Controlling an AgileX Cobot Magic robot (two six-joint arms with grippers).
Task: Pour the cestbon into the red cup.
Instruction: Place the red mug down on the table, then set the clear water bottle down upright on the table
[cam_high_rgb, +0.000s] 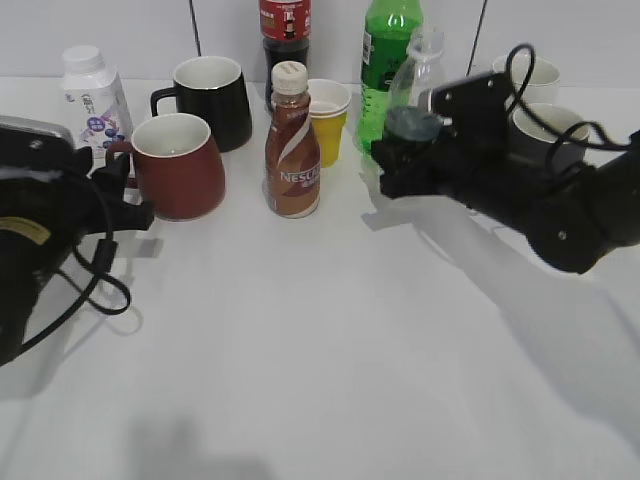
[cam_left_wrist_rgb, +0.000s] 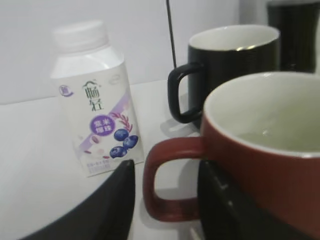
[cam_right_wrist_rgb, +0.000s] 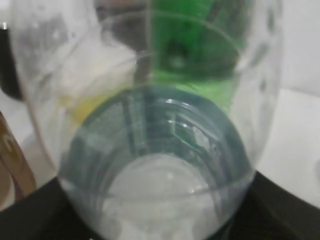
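the right hand grips the cestbon low on its body, neck pointing up and tilted slightly away, long axis near upright. the left hand straddles the red cup handle; whether it's clamped, i can't tell.

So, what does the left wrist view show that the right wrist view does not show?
Only the left wrist view shows the red cup, its handle between the left gripper fingers, and a white blueberry milk bottle. Only the right wrist view shows the cestbon filling the frame, clamped by the right gripper, with the green soda bottle blurred behind it. Both share the white table.
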